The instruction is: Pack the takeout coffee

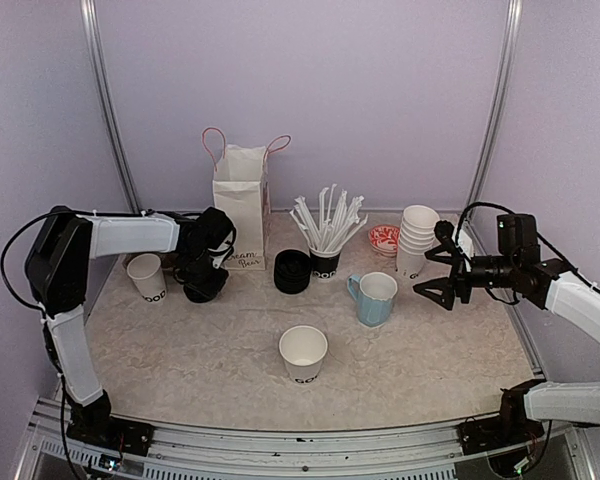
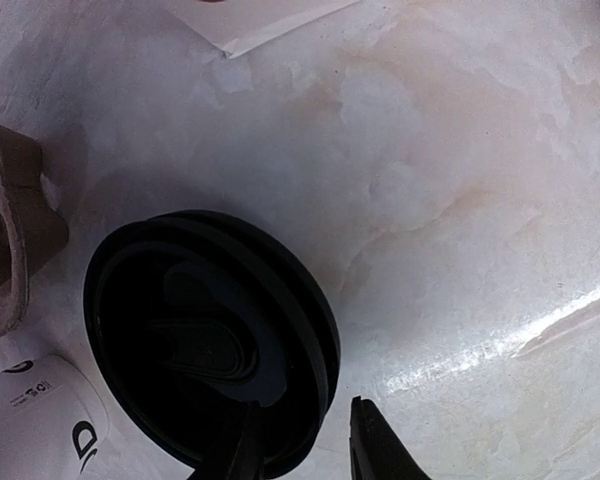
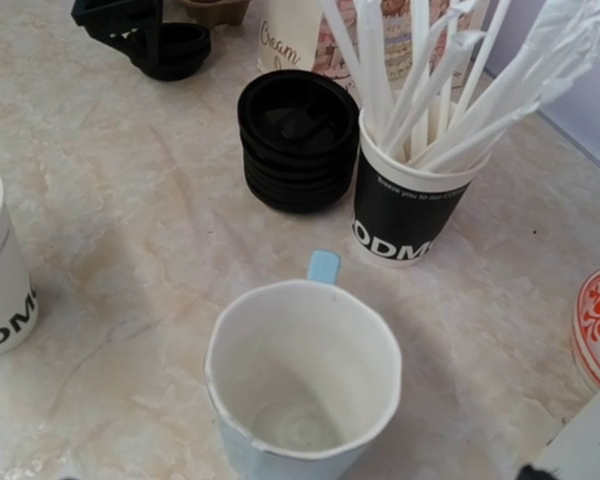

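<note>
Two white paper cups with black print stand open, with no lid on either: one at the left, one at front centre. The left one also shows in the left wrist view, and the front one in the right wrist view. A black lid lies on the table between the left cup and the bag. My left gripper is low over it and closing. In the left wrist view one finger is inside the lid and the other outside its rim. My right gripper is open and empty, above the table right of the mug.
A white paper bag with pink handles stands at the back. A stack of black lids, a black cup of straws, a light-blue mug, a stack of plain cups and a red-patterned bowl fill the centre and right. Brown cardboard lies by the left cup.
</note>
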`<state>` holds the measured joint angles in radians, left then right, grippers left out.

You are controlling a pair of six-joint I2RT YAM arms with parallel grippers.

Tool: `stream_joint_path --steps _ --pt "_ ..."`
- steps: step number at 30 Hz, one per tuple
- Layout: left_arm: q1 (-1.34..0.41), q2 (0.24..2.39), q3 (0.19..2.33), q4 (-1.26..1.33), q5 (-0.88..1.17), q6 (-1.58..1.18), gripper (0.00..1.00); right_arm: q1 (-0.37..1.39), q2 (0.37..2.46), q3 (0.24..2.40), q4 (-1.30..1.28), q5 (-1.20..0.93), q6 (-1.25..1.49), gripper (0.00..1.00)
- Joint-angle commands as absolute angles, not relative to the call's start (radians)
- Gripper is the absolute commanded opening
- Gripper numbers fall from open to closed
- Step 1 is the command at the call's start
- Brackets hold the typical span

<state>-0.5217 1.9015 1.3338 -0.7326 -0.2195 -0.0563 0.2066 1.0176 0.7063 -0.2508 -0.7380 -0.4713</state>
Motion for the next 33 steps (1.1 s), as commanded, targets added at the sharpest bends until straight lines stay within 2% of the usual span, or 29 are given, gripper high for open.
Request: stream_joint_path --steps 1,4,9,16,25,29,33 --pt "-0.506 1.923 1.366 -0.710 -0.238 -0.069 0.29 0.197 1.029 0.709 -0.272 -0.750 -0.480 0.79" --pt "-0.498 1.929 1.364 -0.703 -0.242 -0.072 0.24 0.198 1.034 0.709 -0.273 -0.752 -0.480 0.79" --pt "-0.492 1.936 1.361 -0.698 -0.243 -0.066 0.24 0.196 1.040 0.710 -0.274 -0.753 -0.482 0.79" --pt "-0.495 1.924 1.375 -0.716 -0.236 -0.074 0.11 0.196 1.040 0.710 -0.273 -0.755 -0.482 0.79" --pt "-0.592 1.820 1.447 -0.863 -0.204 -0.131 0.08 0.196 1.046 0.715 -0.277 -0.769 -0.474 0.79" --pt "-0.686 1.748 1.529 -0.913 -0.129 -0.154 0.08 0.197 1.039 0.751 -0.313 -0.807 -0.473 0.78" --pt "-0.767 1.652 1.605 -0.866 0.033 -0.158 0.08 0.198 1.062 0.862 -0.378 -0.878 -0.443 0.77"
